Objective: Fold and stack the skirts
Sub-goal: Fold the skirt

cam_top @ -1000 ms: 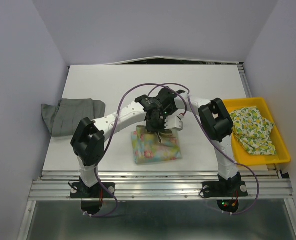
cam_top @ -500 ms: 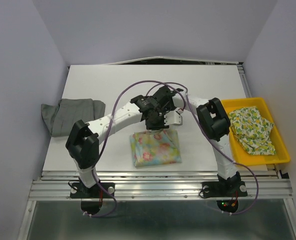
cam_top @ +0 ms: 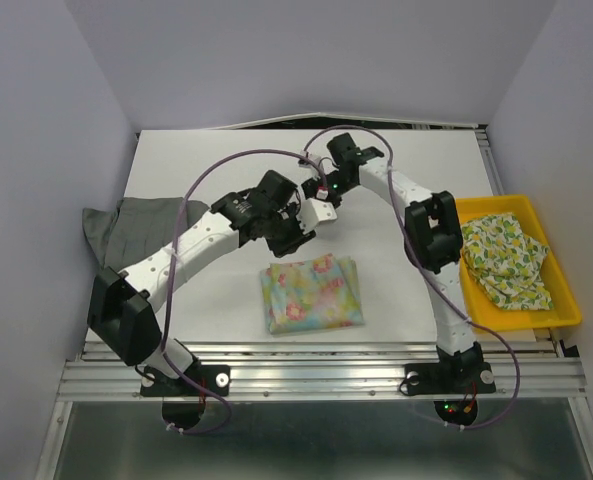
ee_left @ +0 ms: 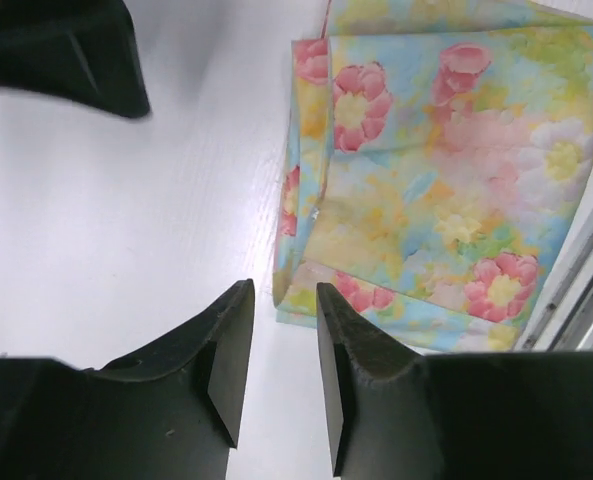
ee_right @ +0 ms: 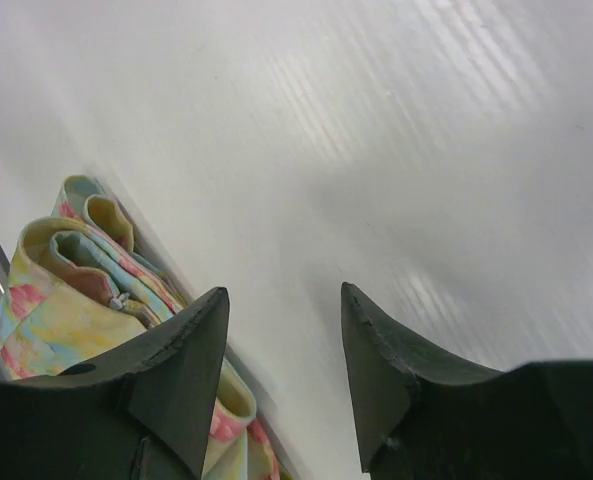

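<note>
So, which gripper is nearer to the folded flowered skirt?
Left. The left gripper hovers at the far edge of the flowered skirt; the right gripper is farther back.

No text, label, brand, number or sign reads in any of the three views. Floral skirt [cam_top: 311, 293]: printed flowers only, no lettering and no tag showing. Arm housings and the yellow tray [cam_top: 566, 312]: any markings are too small to make out.
</note>
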